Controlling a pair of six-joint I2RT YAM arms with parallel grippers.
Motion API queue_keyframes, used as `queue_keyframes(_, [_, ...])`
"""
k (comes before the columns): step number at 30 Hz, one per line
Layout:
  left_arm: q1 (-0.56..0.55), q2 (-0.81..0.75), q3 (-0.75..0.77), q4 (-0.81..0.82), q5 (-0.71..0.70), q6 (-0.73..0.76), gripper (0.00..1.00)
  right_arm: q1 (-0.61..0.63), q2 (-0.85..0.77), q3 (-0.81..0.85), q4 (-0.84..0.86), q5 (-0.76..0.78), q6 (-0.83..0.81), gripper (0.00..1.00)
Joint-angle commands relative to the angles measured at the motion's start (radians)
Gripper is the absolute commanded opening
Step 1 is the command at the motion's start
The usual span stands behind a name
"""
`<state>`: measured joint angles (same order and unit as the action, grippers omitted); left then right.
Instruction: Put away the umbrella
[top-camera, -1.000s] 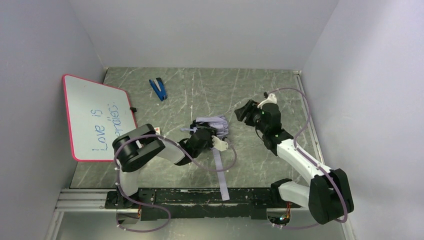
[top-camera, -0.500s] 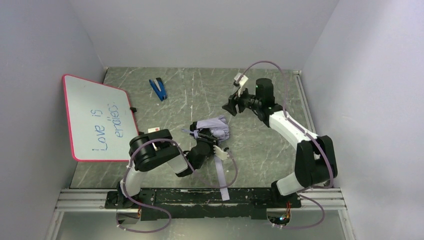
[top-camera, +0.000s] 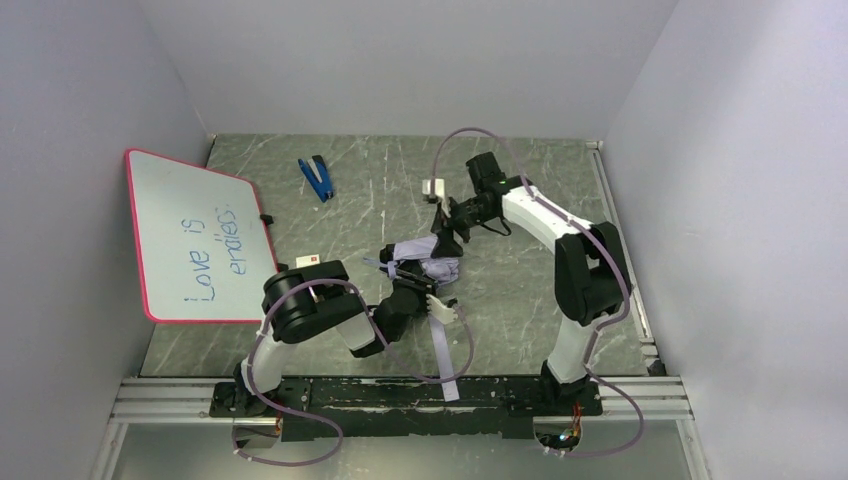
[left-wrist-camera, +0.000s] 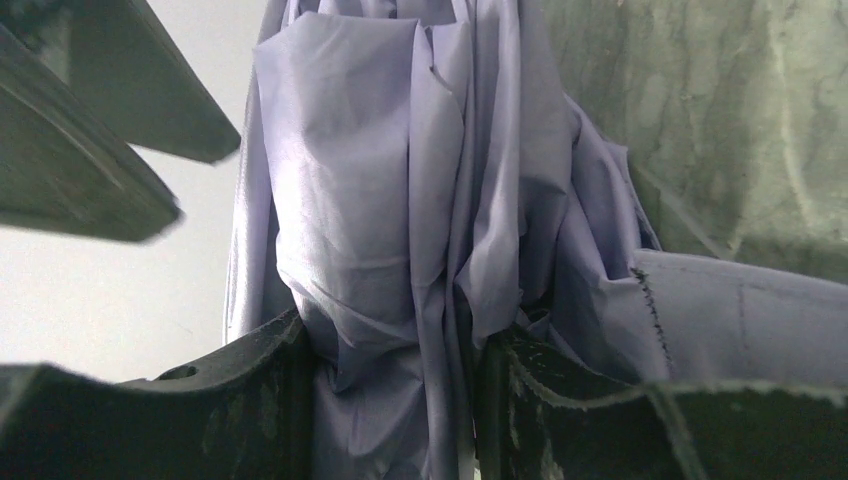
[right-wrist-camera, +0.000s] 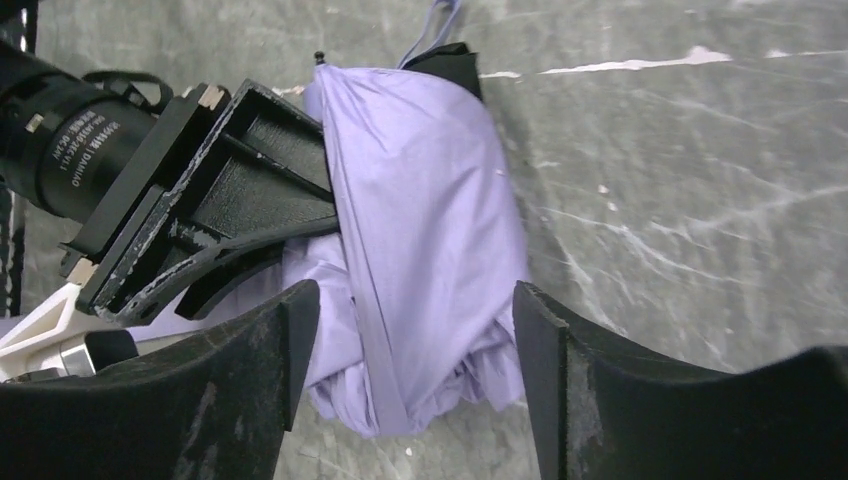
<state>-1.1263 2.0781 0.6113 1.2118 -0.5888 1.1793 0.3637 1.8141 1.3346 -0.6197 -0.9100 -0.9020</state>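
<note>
The right gripper (right-wrist-camera: 415, 395) hangs wide open just above the umbrella (right-wrist-camera: 420, 230), one finger off each side, the bundle's length running away through the gap; the left gripper (left-wrist-camera: 400, 400) is clamped on its folds from the near side. It lies at the middle of the desk (top-camera: 540, 290); its strap (top-camera: 443, 350) trails toward the near edge.

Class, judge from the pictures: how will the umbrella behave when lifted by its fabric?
Probably floppy: the umbrella bunches in loose folds where the left tool pinches it. Its long strap lies loose, so it may drag or snag.
</note>
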Motion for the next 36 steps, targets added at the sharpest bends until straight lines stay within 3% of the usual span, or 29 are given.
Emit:
queue_keyframes(1, [-0.018, 0.035, -0.038, -0.089, 0.02, -0.015, 0.05, 0.049, 0.057, 0.059, -0.14, 0.062, -0.11, 0.76])
queue_keyframes(2, [-0.018, 0.036, -0.037, -0.089, 0.021, -0.015, 0.05, 0.054, 0.067, 0.071, -0.152, 0.067, -0.119, 0.88])
queue_keyframes(3, [-0.018, 0.038, -0.036, -0.088, 0.021, -0.015, 0.05, 0.057, 0.079, 0.081, -0.163, 0.073, -0.127, 0.91])
queue_keyframes(9, [-0.018, 0.042, -0.039, -0.074, 0.018, -0.004, 0.05, 0.068, 0.133, 0.13, -0.23, 0.136, -0.154, 0.93])
queue_keyframes(11, [-0.018, 0.042, -0.039, -0.073, 0.017, -0.003, 0.05, 0.073, 0.141, 0.134, -0.239, 0.167, -0.155, 1.0])
queue_keyframes(23, [-0.019, 0.028, -0.037, -0.068, 0.015, -0.001, 0.05, 0.13, 0.201, 0.098, -0.195, 0.269, -0.122, 1.0])
queue_keyframes(31, [-0.019, 0.007, -0.024, -0.092, 0.013, -0.025, 0.05, 0.141, 0.239, 0.021, -0.151, 0.359, -0.092, 0.87])
queue_keyframes(33, [-0.02, -0.007, -0.021, -0.098, 0.009, -0.031, 0.05, 0.141, 0.263, 0.015, -0.152, 0.381, -0.09, 0.78])
queue_keyframes(36, [-0.019, -0.037, -0.012, -0.124, 0.006, -0.05, 0.06, 0.14, 0.275, 0.003, -0.124, 0.399, -0.071, 0.58])
